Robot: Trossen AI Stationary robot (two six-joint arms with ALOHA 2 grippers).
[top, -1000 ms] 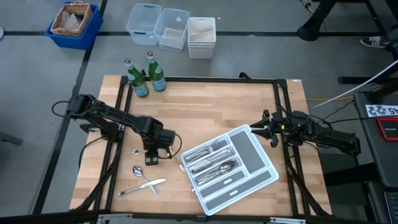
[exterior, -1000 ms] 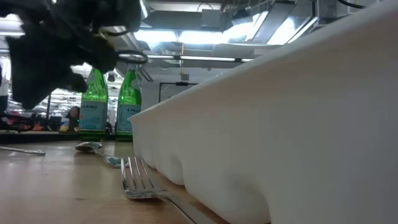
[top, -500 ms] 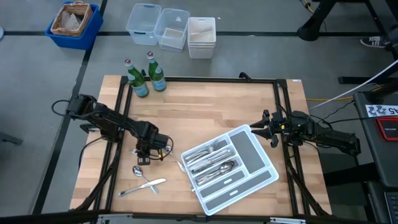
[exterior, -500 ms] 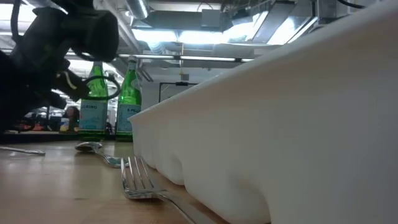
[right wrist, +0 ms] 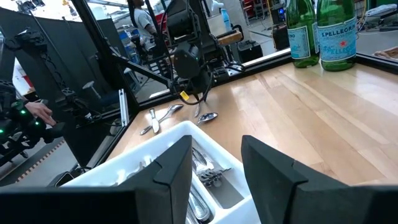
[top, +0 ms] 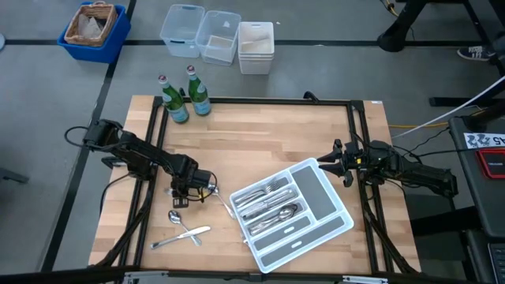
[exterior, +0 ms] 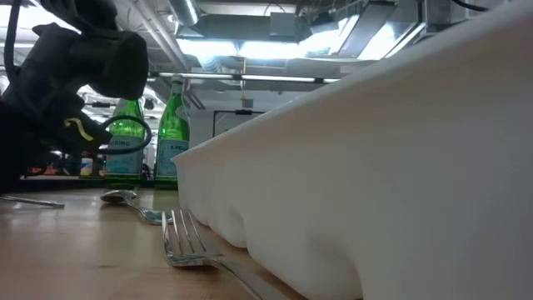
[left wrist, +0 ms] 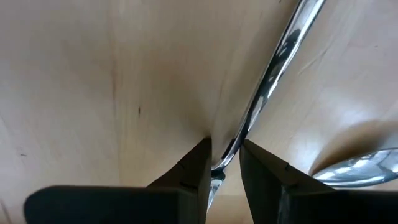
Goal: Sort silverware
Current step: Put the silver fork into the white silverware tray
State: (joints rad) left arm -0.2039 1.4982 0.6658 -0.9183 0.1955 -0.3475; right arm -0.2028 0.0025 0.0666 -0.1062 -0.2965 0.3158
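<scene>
Wooden table [top: 268, 134] — white divided tray [top: 325, 197], two green bottles [top: 185, 96], loose silverware [top: 181, 229].

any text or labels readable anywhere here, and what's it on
"S.PELLEGRINO", partly cut off, reads on the label of the nearer green glass bottle in the right wrist view.
The second green bottle's label is too turned away to read.
In the low view the bottle labels are too blurred to read.
White lettering on a dark device at the high view's right edge is too small to read.
</scene>
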